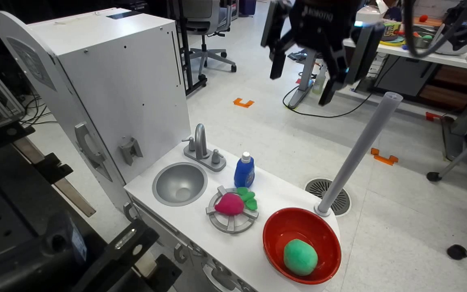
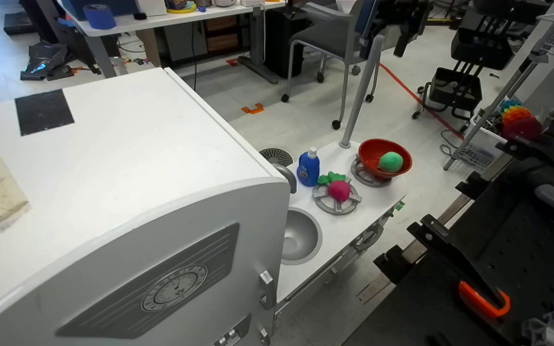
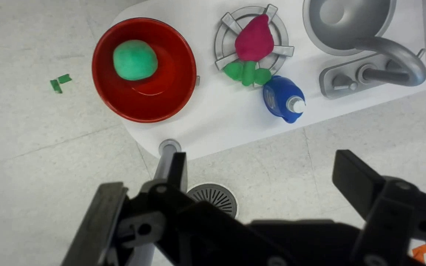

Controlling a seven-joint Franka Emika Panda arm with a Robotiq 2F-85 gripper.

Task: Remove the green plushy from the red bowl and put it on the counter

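Observation:
The green plushy [image 1: 300, 257] is a rounded soft blob lying inside the red bowl [image 1: 284, 227], against one side of it. Both also show in an exterior view, the plushy [image 2: 391, 162] in the bowl [image 2: 370, 153]. The bowl stands on a burner at the end of the white counter [image 1: 249, 249]. In the wrist view the plushy [image 3: 135, 60] and bowl [image 3: 174, 87] are at the upper left, on the counter [image 3: 220, 116]. My gripper [image 1: 301, 86] is open and empty, high above and away from the bowl. Its fingers [image 3: 261, 162] are wide apart in the wrist view.
A grey upright pole [image 1: 359, 154] rises from the counter beside the bowl. A pink-and-green toy [image 1: 230, 204] lies on the other burner, near a blue bottle [image 1: 244, 170]. The grey sink [image 1: 180, 184], faucet [image 1: 201, 142] and tall white cabinet [image 1: 128, 85] are at the far end.

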